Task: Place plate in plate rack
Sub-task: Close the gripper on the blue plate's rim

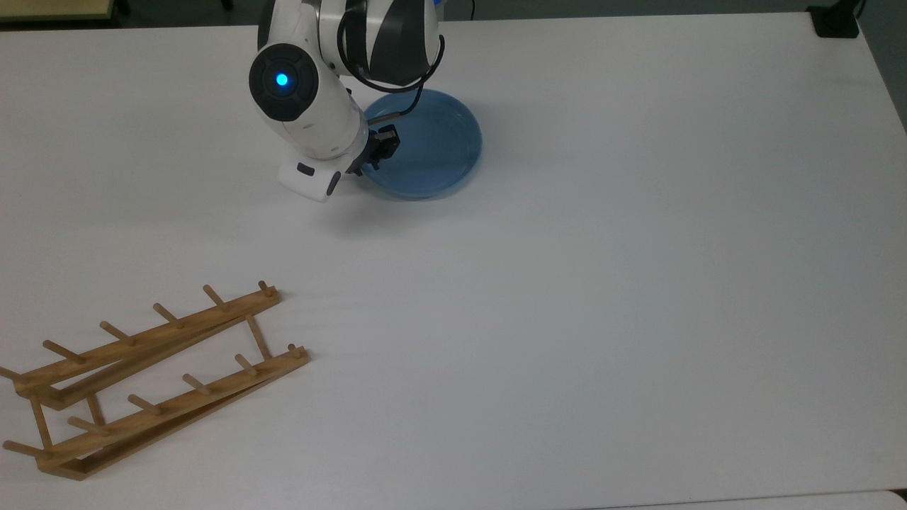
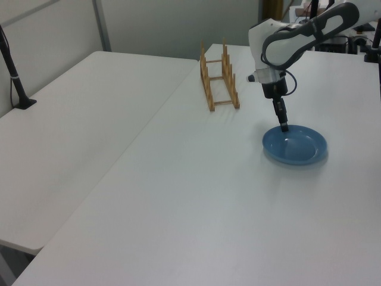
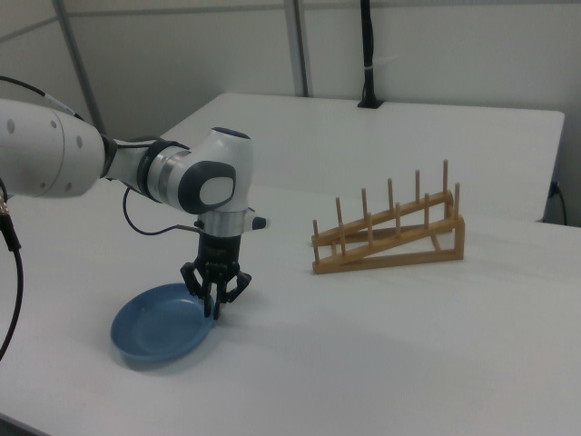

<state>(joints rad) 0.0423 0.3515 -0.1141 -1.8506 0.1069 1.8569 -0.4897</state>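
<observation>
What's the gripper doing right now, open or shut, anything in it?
Gripper: down at the rim of the plate, which lies flat on the table; it is partly open; whether it is closing cannot be told.

The plate (image 1: 432, 152) looks smooth and glossy, its blue face catching pale highlights. The plate rack (image 3: 390, 234) is bare light-brown wood with a matt finish. The surface (image 1: 602, 283) is plain matt white. The arm's shell (image 1: 312, 113) is glossy white plastic; the gripper (image 3: 215, 292) is matt black.
</observation>
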